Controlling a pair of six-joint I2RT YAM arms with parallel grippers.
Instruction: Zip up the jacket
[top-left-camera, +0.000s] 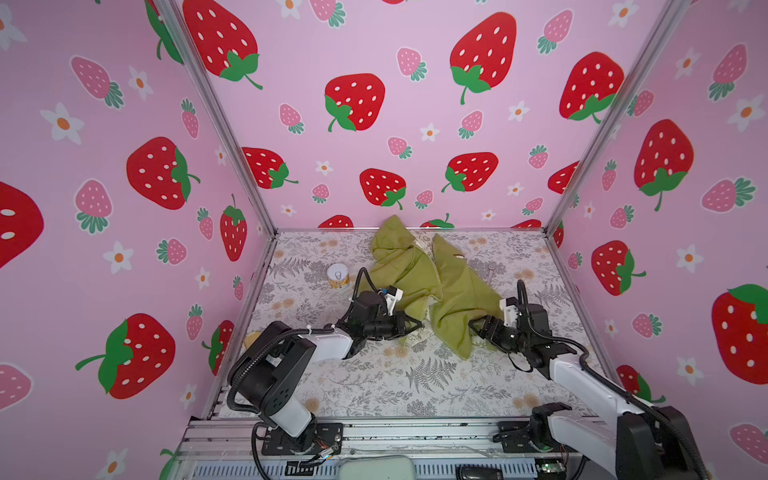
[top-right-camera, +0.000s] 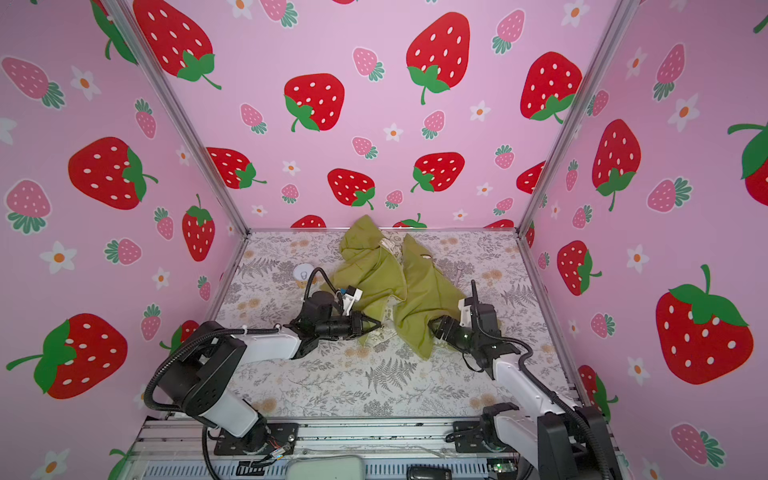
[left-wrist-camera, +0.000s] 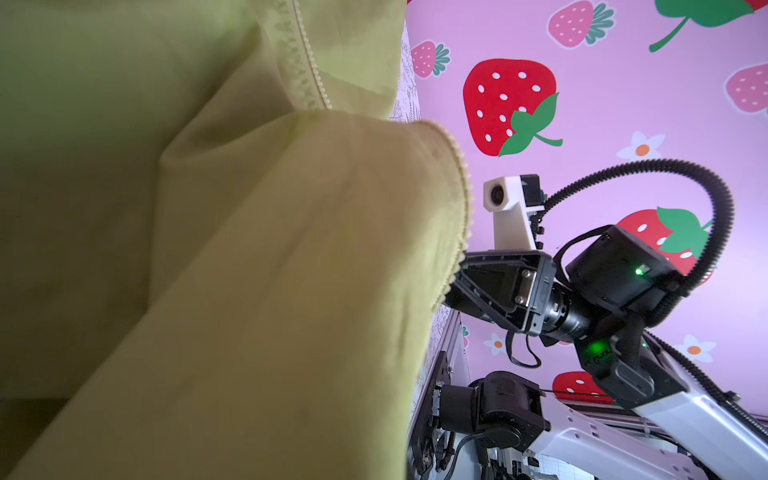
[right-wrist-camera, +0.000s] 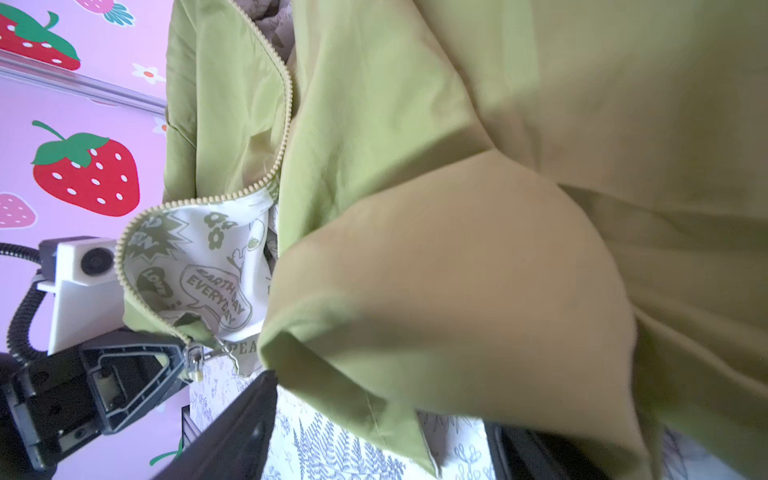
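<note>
Sprawling jacket (top-left-camera: 457, 299) seemingly pinched by left jaws.

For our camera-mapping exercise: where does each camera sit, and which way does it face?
Top views: high behind the arm bases, looking down over the table at the jacket; both arms, left gripper and right gripper show.
Left wrist: against the jacket, facing the right arm; nothing of its own arm shows.
Right wrist: facing jacket and left gripper; own fingers show.
Shared: all show the jacket.
</note>
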